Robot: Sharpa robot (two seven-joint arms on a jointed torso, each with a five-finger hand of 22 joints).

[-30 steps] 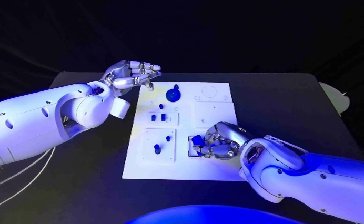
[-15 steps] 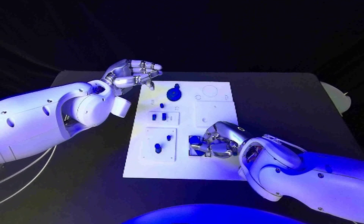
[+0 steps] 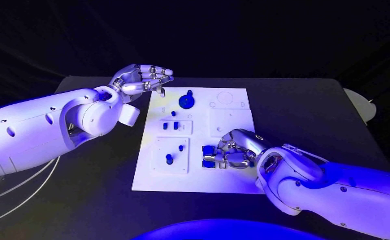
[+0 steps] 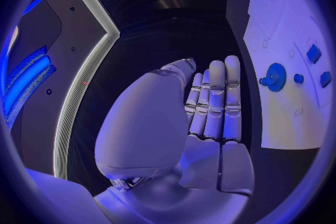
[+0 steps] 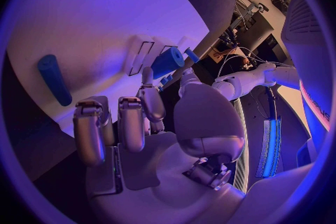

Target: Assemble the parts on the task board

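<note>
The white task board (image 3: 231, 117) lies mid-table. My right hand (image 3: 233, 150) rests over its near right part and presses on a small blue part (image 3: 209, 151), at a square recess. In the right wrist view the same blue cylinder (image 5: 168, 61) sits at the fingertips (image 5: 147, 79), with a long blue piece (image 5: 55, 79) lying flat on the board (image 5: 84, 22). My left hand (image 3: 143, 79) hovers off the board's far left corner, its fingers (image 4: 213, 101) together and bent, holding nothing. A blue gear (image 3: 186, 102) (image 4: 274, 77) stands at the far end.
Two small blue pieces (image 3: 169, 126) stand in slots mid-board and a blue peg (image 3: 169, 158) sits in the near left plate. The black table (image 3: 309, 110) stretches to the right, where a pale object (image 3: 358, 102) sits at its edge.
My right hand has shifted slightly over the square recess, now pressing on the blue part. The left hand has stayed where it was.
</note>
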